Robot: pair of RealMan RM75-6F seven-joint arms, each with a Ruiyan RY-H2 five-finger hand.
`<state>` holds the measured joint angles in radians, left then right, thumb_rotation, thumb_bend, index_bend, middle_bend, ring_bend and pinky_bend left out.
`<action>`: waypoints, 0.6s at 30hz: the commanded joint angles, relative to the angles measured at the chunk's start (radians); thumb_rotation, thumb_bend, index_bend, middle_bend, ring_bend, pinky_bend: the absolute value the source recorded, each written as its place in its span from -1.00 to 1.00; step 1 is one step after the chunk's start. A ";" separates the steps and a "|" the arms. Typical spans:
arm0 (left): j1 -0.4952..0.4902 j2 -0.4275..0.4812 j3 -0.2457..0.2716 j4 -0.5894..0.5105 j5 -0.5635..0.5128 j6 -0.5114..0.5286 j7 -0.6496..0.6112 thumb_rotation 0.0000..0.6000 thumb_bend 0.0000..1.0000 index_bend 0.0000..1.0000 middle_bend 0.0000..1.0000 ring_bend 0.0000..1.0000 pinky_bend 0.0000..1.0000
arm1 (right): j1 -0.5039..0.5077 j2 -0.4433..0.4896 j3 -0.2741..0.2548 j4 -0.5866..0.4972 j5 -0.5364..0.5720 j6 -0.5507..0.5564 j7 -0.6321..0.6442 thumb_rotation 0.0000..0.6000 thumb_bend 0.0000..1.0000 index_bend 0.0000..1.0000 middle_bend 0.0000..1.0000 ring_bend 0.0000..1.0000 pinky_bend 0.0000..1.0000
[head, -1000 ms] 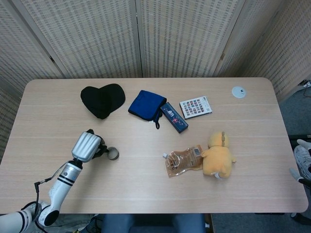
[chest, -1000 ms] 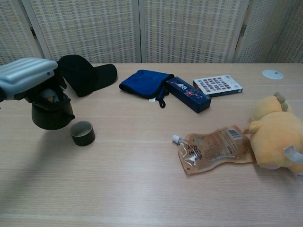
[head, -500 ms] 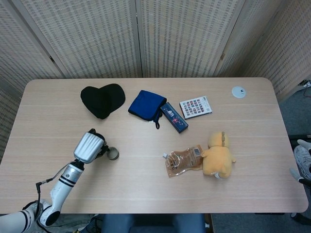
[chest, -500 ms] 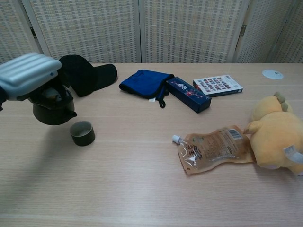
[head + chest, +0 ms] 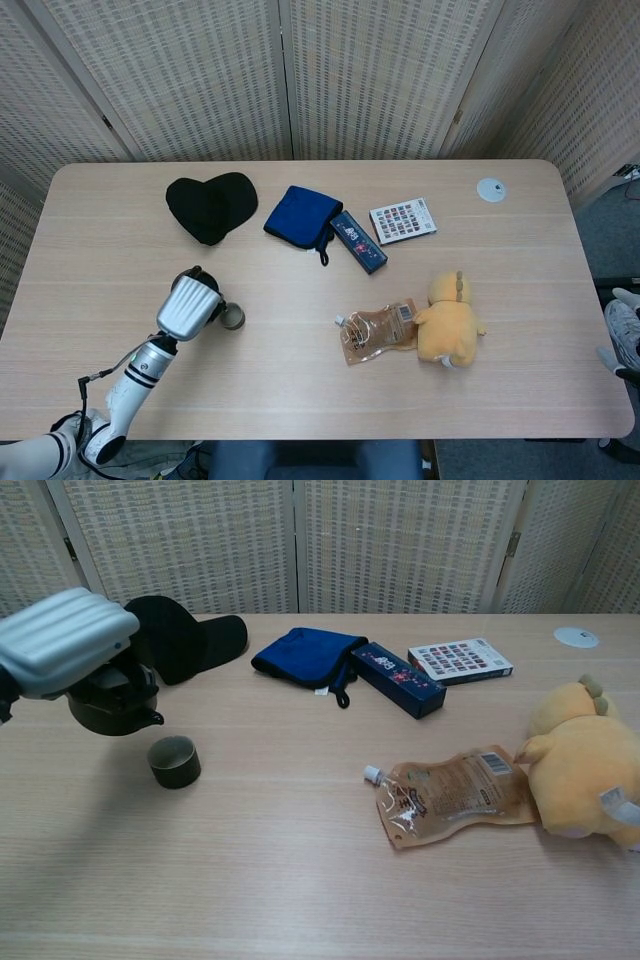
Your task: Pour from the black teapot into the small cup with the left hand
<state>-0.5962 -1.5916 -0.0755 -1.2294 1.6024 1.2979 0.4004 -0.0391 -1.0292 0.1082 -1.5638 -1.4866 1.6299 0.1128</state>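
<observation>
My left hand (image 5: 65,640) grips the black teapot (image 5: 115,705) and holds it off the table, just left of and above the small dark cup (image 5: 174,761). The pot's short spout points right toward the cup and the pot leans slightly that way. In the head view my left hand (image 5: 188,306) covers most of the teapot (image 5: 198,274), and the cup (image 5: 233,318) stands right beside it on the table. No stream of liquid shows. My right hand just shows at the right edge of the head view.
A black cap (image 5: 185,637) lies behind the teapot. A blue pouch (image 5: 300,654), a dark blue box (image 5: 396,680) and a colour-swatch card (image 5: 460,660) lie at mid table. A drink pouch (image 5: 450,793) and a yellow plush toy (image 5: 580,758) lie right. A white disc (image 5: 576,636) is far right.
My left hand has turned the teapot a little. The cup has stayed put.
</observation>
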 commanded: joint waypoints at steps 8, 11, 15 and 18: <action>-0.003 -0.030 0.014 0.042 0.028 0.013 0.019 1.00 -0.13 1.00 1.00 0.92 -0.11 | -0.002 -0.001 0.000 0.003 0.001 0.001 0.002 1.00 -0.78 -0.53 -0.43 -0.55 -0.55; -0.004 -0.034 0.018 0.051 0.037 0.016 0.022 1.00 -0.13 1.00 1.00 0.92 -0.11 | -0.002 -0.001 0.000 0.003 0.001 0.001 0.003 1.00 -0.78 -0.53 -0.43 -0.55 -0.55; -0.006 -0.039 0.023 0.067 0.052 0.024 0.029 1.00 -0.13 1.00 1.00 0.92 -0.11 | -0.002 -0.001 0.001 0.004 0.004 -0.002 0.005 1.00 -0.78 -0.53 -0.43 -0.55 -0.55; -0.007 -0.041 0.025 0.073 0.057 0.025 0.027 1.00 -0.13 1.00 1.00 0.92 -0.11 | -0.002 -0.001 0.001 0.005 0.004 -0.002 0.005 1.00 -0.78 -0.53 -0.43 -0.55 -0.55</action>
<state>-0.6031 -1.6320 -0.0508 -1.1568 1.6592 1.3224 0.4279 -0.0409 -1.0305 0.1088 -1.5586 -1.4829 1.6276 0.1182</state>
